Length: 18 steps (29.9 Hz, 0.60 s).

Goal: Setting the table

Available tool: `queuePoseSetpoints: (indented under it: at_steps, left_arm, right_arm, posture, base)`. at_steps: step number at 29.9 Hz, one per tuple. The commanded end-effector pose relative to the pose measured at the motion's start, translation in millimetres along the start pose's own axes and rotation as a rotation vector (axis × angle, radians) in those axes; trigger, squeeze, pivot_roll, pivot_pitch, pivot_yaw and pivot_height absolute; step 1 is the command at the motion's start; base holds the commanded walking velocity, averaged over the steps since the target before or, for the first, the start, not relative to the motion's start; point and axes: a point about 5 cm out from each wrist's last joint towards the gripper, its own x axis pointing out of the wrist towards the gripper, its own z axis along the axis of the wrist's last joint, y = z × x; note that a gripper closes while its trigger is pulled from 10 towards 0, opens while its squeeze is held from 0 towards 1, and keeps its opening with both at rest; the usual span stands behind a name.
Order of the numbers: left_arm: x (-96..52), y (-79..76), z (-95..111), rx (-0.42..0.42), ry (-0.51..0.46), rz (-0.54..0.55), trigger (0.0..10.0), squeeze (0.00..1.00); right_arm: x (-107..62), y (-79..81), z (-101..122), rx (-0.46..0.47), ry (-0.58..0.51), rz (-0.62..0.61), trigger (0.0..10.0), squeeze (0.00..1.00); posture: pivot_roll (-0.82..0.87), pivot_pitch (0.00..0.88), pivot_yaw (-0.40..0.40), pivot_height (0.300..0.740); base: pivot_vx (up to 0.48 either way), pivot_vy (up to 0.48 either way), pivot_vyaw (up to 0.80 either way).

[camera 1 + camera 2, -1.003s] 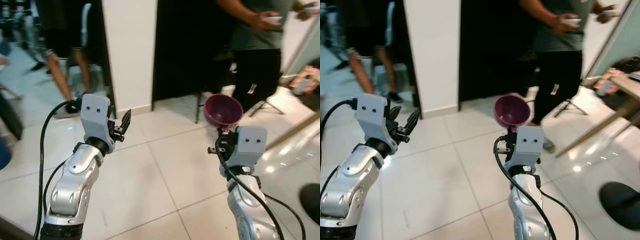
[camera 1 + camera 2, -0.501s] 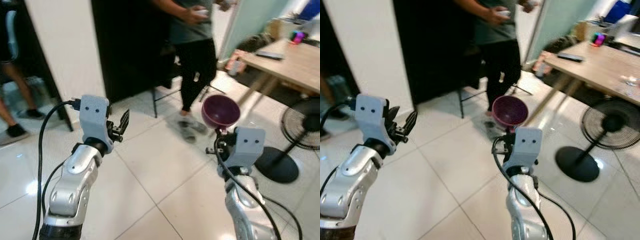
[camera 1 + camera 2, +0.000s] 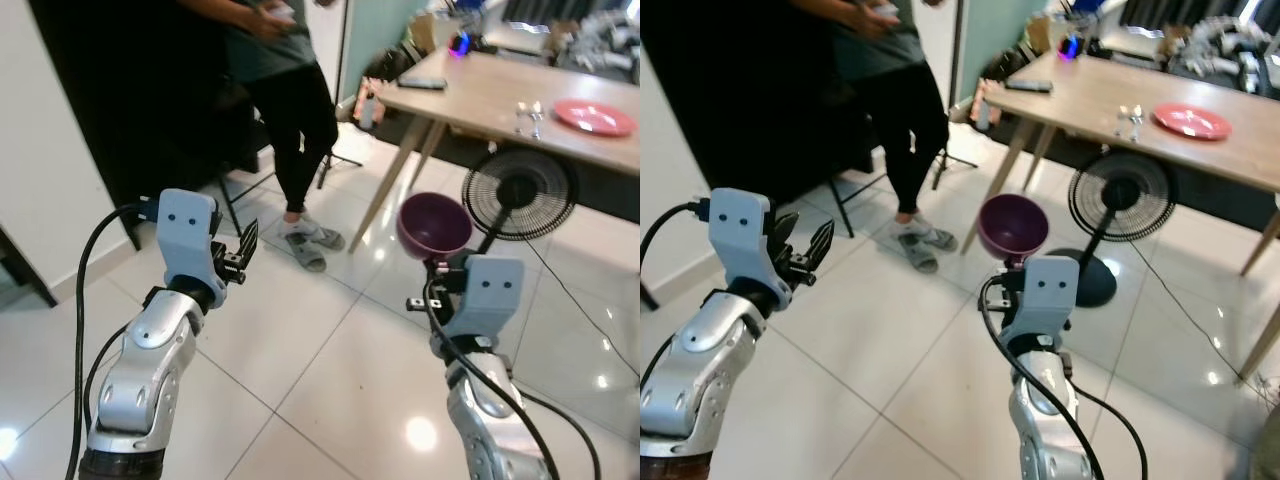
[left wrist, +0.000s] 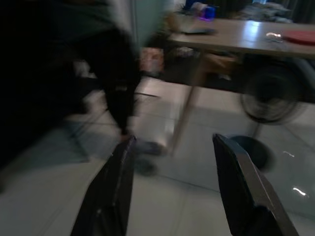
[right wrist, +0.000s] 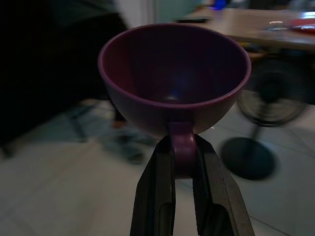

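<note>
A purple cup (image 3: pixel 434 227) is held up in front of me by its handle (image 5: pixel 181 147), with my right gripper (image 5: pixel 181 164) shut on that handle. The cup is empty and upright. My left gripper (image 3: pixel 247 250) is raised at my left, open, with nothing between its fingers (image 4: pixel 117 187). Ahead to the right stands a wooden table (image 3: pixel 500 105) with a red plate (image 3: pixel 593 116) and some metal cutlery (image 3: pixel 527 117) on it.
A person (image 3: pixel 285 90) in dark trousers stands ahead on the white tiled floor (image 3: pixel 320 380). A black standing fan (image 3: pixel 517 190) is beside the table leg (image 3: pixel 385 185). A dark doorway (image 3: pixel 130 110) lies at the left. Clutter sits at the table's far end (image 3: pixel 1070 45).
The camera has swung to the right: the table, fan and red plate have come into view and the white wall has slid off left. Both arms keep their pose, cup still held.
</note>
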Motion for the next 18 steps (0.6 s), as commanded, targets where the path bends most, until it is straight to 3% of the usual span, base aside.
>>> queuePoseSetpoints:
  at_steps: [1, 18]
  left_arm:
    - [-2.2, 2.6, 0.1, 0.004, 0.003, 0.009, 10.0, 0.0]
    - [-1.2, 3.6, 0.9, 0.012, 0.002, 0.013, 10.0, 0.0]
  right_arm:
    - [0.8, -0.1, 4.6, -0.004, -0.02, -0.004, 10.0, 0.0]
    - [1.4, 0.4, 4.5, -0.004, -0.02, -0.008, 10.0, 0.0]
  posture:
    - [-0.05, 0.011, 0.069, 0.74]
    - [-0.05, 0.01, 0.071, 0.74]
  base:
    - [0.0, 0.0, -0.79]
    - [0.0, 0.0, -0.79]
